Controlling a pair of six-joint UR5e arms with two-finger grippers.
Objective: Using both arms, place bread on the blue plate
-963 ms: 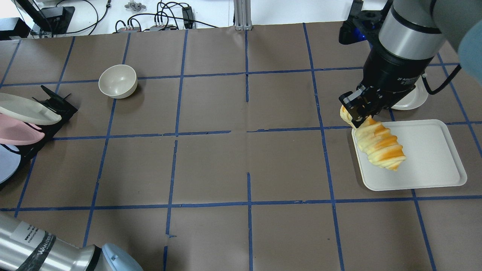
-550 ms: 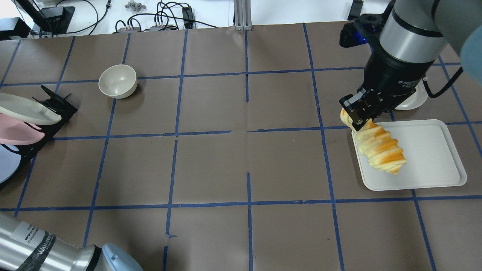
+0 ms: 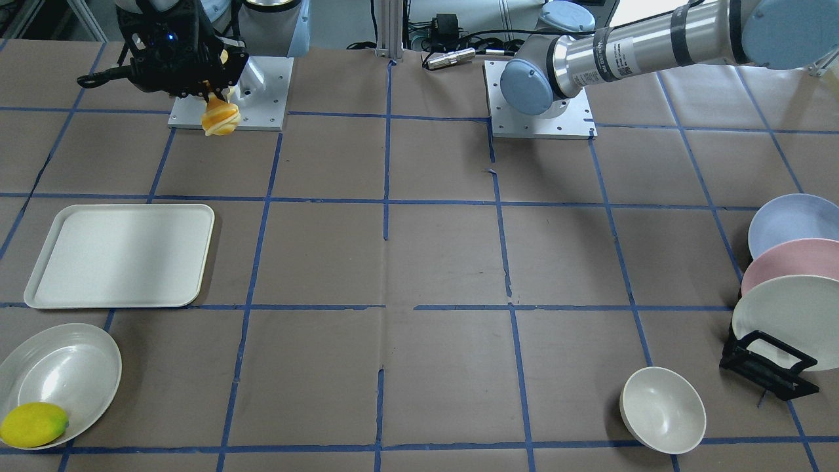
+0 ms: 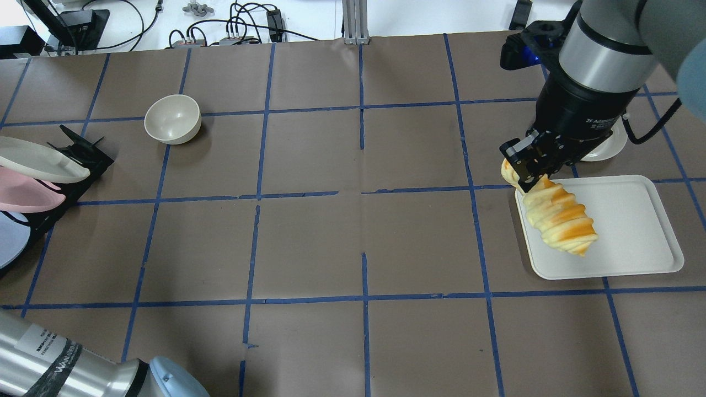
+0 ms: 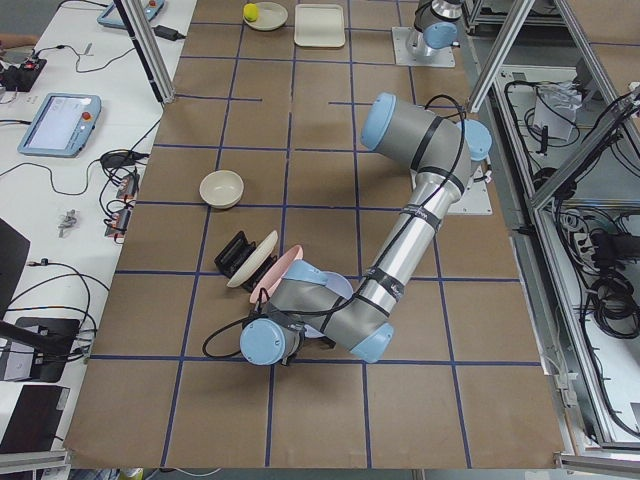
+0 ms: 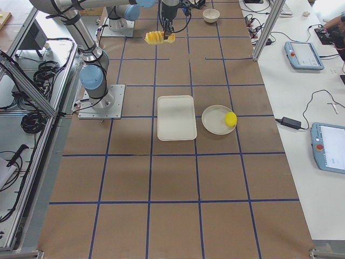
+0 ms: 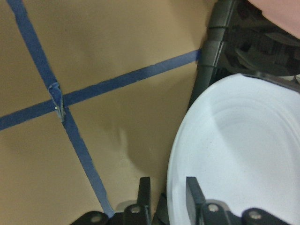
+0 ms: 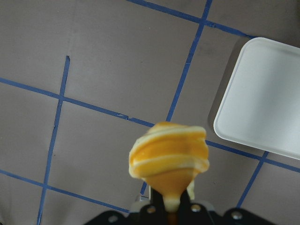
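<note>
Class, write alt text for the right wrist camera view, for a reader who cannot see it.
The right gripper is shut on one end of the bread, an orange and cream ridged loaf held in the air above the brown table with its blue tape grid. A white tray lies on the table at upper right.

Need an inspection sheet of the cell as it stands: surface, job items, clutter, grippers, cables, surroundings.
Surface: table covered in brown paper with a blue tape grid.
Job's things: bread held in the air, pinched at one end; blue plate standing in the black rack.
Clutter: white tray, cream bowl, pink plate, white plate, lemon on a white dish.
Grippers: right gripper shut on the bread; left gripper open, fingers either side of the blue plate's rim.
Cables: black cable looping off the right wrist; loose cables beyond the far edge.
Surroundings: teach pendants on the side bench.
</note>
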